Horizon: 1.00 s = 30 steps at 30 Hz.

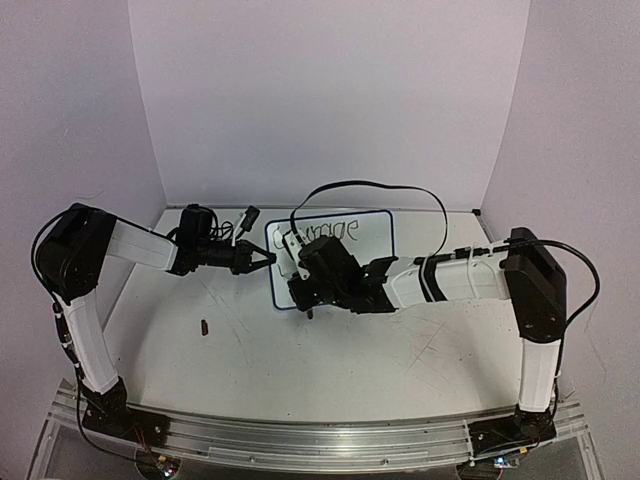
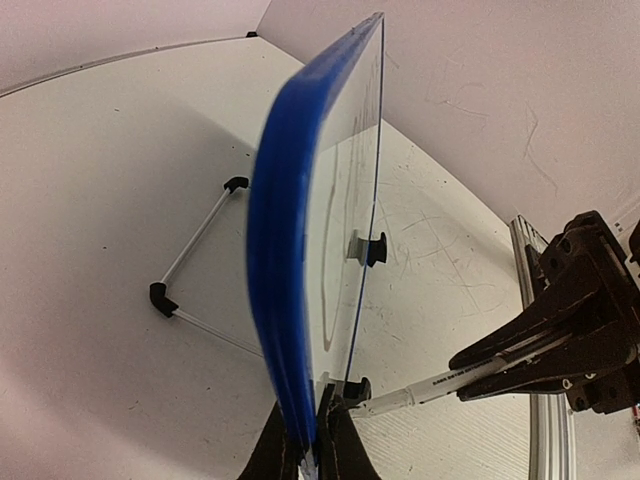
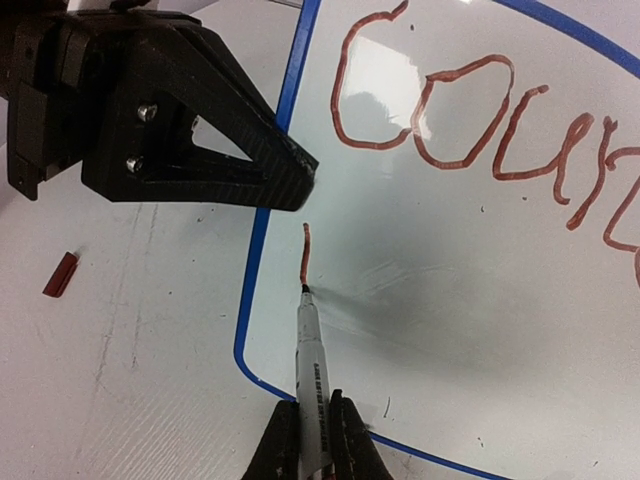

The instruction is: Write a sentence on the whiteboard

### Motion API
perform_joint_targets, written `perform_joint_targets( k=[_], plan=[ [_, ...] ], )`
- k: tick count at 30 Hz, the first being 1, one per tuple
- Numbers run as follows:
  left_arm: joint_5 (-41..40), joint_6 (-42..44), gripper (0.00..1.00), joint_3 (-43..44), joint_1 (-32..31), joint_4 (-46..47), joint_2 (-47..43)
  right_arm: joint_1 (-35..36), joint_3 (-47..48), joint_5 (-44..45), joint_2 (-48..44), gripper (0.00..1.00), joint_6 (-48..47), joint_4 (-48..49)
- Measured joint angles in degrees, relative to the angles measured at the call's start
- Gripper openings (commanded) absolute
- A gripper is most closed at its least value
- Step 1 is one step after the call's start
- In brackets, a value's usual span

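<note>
White scuffed table point(image 1: 330, 350), lilac walls. Whiteboard point(image 3: 450, 300) stands on edge near the table's far middle. The sentence point(image 1: 320, 232) so far reads "Courage", with one short stroke below it. Left tool point(image 2: 312, 440) is clamped on the board's left edge. Right tool point(image 3: 313, 420) is clamped on the marker point(image 3: 309, 340), tip touching the board low on its left.

Risk: pen pressure could pivot a board held at one edge and skew the letters; the right wrist could smear wet ink.

Both forearms reach inward, roughly level, elbows bent.

Whiteboard point(image 3: 480, 330): glossy white face, dark-blue frame point(image 3: 246, 300). Sentence point(image 3: 466, 163): reddish-brown strokes. Marker point(image 3: 312, 370): white barrel with black print, dark tip. Cap point(image 3: 60, 274): dark red. Table point(image 3: 130, 380): white, flecked with fine dark scratches. Left gripper point(image 3: 303, 178) and right gripper point(image 3: 312, 440): matte black.
</note>
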Motion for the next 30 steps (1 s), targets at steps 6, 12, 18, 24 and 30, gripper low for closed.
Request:
perform_joint_targets(
  k=[6,12,18,24,30],
  plan=[
    [-0.13,0.0,0.0,0.04,-0.09,-0.2,0.0,0.0,0.0,0.35,-0.02,0.0,0.02,-0.04],
    [-0.42,0.02,0.0,0.33,-0.24,-0.33,0.0,0.11,0.02,1.05,-0.02,0.0,0.0,-0.07],
    [-0.46,0.02,0.0,0.35,-0.24,-0.35,0.0,0.31,0.11,2.27,-0.02,0.0,0.0,-0.17],
    [-0.48,0.02,0.0,0.35,-0.24,-0.35,0.0,0.5,0.46,3.48,-0.02,0.0,-0.04,-0.35],
    [-0.66,0.0,0.0,0.35,-0.24,-0.35,0.0,0.5,0.94,4.55,-0.02,0.0,-0.04,-0.44]
  ],
)
